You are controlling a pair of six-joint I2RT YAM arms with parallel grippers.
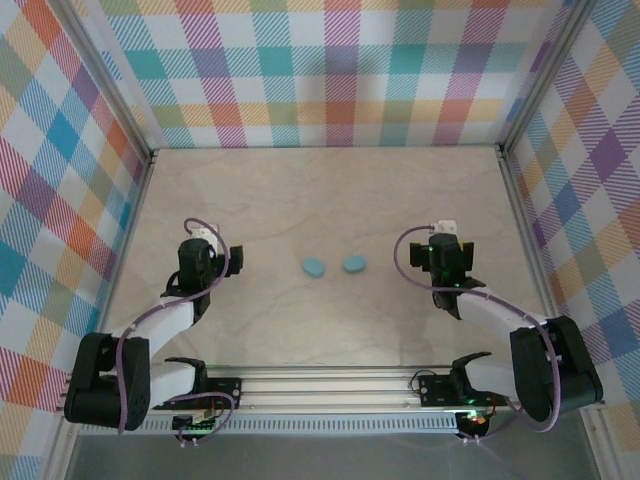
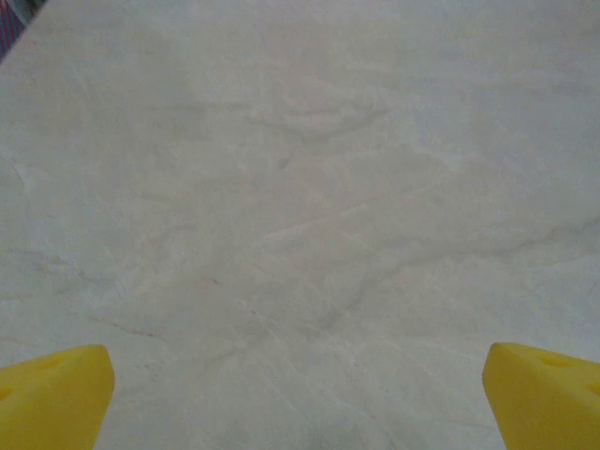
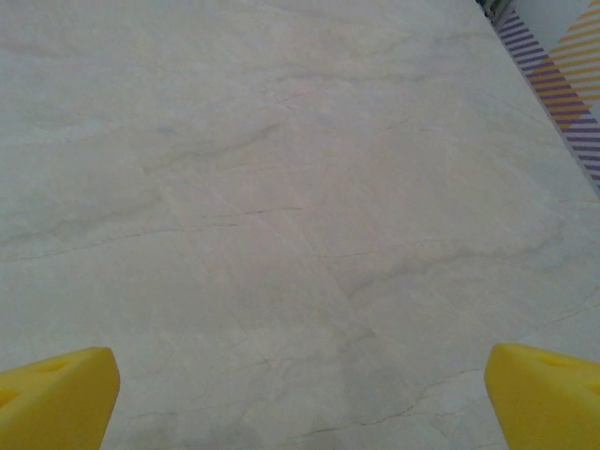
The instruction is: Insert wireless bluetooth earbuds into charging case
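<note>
Seen from above, a pale marble-patterned counter (image 1: pixel 320 200) is enclosed by walls (image 1: pixel 340 70) in a pastel plaid print. Two robot arms reach forward from a metal rail (image 1: pixel 330 385) at the near edge, one at each side.

Two small light blue discs (image 1: pixel 335 265) lie side by side near the middle of the counter, close together but apart, between the two arms. Neither arm touches them. At this distance, nothing as tiny as an earbud can be made out on or beside them.

The left end effector (image 2: pixel 298 380) hovers over bare counter to the left of the discs. Its yellow fingertips (image 2: pixel 56 394) sit at opposite bottom corners of the left wrist view, spread wide with nothing between them.

The right end effector (image 3: pixel 300 380) is over bare counter to the right of the discs. Its yellow fingertips (image 3: pixel 544 394) are equally wide apart and hold nothing. A strip of plaid wall shows at the upper right of the right wrist view.
</note>
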